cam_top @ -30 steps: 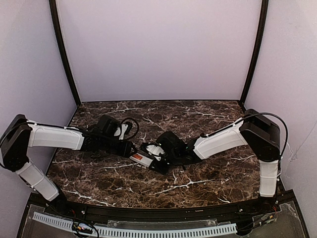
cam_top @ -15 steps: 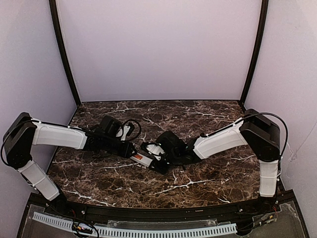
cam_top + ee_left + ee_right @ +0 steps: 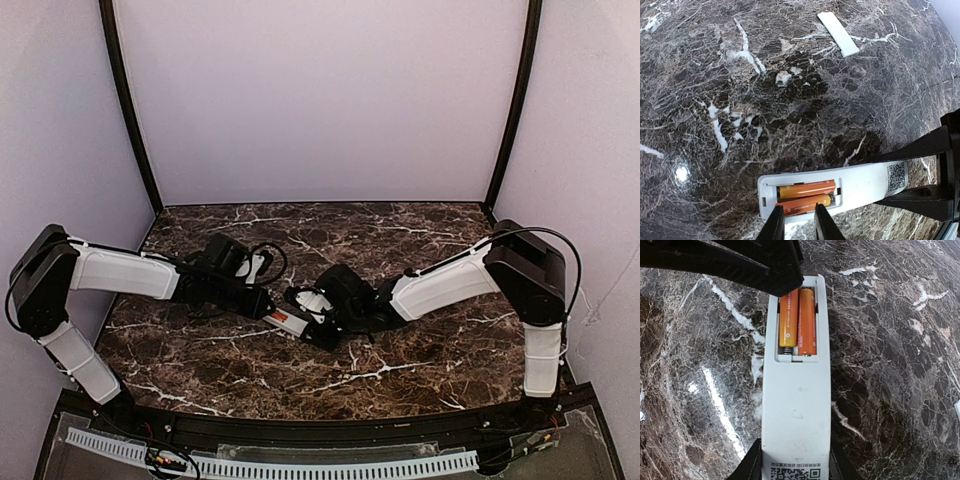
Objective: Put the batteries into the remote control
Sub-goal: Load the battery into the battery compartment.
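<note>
The white remote control (image 3: 796, 415) lies back-up on the marble, and my right gripper (image 3: 795, 461) is shut on its label end, one finger on each long side. Two orange batteries (image 3: 798, 320) lie side by side in its open slot. In the left wrist view the remote control (image 3: 860, 184) runs across the bottom, with one battery (image 3: 806, 190) beyond the other battery (image 3: 805, 205). My left gripper (image 3: 798, 225) hovers over the nearer battery, jaws a narrow gap apart, clamping nothing. From above, both grippers meet at the remote control (image 3: 288, 321) mid-table.
A flat white battery cover (image 3: 838, 33) lies on the dark marble table (image 3: 420, 360) beyond the remote. The left arm's black fingers (image 3: 740, 262) crowd the slot end of the remote. Lilac walls close the table at the back and both sides.
The left arm has shifted slightly toward the remote and its jaws have narrowed. The right arm and the remote have stayed still.
</note>
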Controlling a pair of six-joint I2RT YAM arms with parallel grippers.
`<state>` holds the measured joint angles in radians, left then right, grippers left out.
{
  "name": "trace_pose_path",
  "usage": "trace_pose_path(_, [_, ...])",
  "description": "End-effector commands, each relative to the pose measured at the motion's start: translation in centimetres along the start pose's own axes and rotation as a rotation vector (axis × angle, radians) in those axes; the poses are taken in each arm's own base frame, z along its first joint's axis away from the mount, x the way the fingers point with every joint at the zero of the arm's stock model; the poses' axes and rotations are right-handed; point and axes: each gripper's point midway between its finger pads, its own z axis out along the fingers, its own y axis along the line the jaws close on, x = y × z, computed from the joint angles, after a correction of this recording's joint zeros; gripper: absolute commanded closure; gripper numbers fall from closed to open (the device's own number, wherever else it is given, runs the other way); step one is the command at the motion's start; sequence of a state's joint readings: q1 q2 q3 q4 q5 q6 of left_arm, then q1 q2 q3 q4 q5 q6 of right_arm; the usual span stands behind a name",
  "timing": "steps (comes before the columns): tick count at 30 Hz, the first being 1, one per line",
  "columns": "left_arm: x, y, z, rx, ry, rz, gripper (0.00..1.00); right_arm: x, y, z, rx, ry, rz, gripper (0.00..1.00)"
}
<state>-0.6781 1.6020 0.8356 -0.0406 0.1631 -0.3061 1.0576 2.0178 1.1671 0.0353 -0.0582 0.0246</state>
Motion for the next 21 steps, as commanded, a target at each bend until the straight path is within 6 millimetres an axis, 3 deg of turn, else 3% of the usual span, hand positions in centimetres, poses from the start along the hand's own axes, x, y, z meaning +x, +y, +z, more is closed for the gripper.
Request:
trace_pose_path(1, [0.0,0.4,0.1,-0.02,0.018,0.008,0.79,2.5,0.2,0.5,-0.003,0.092,0.019,0.95])
trace_pose_path(21, [1.3,0.7,0.7,-0.034,0.072,0.012,0.89,2.5,0.2,0.6,-0.005,0.097,0.011,0.95])
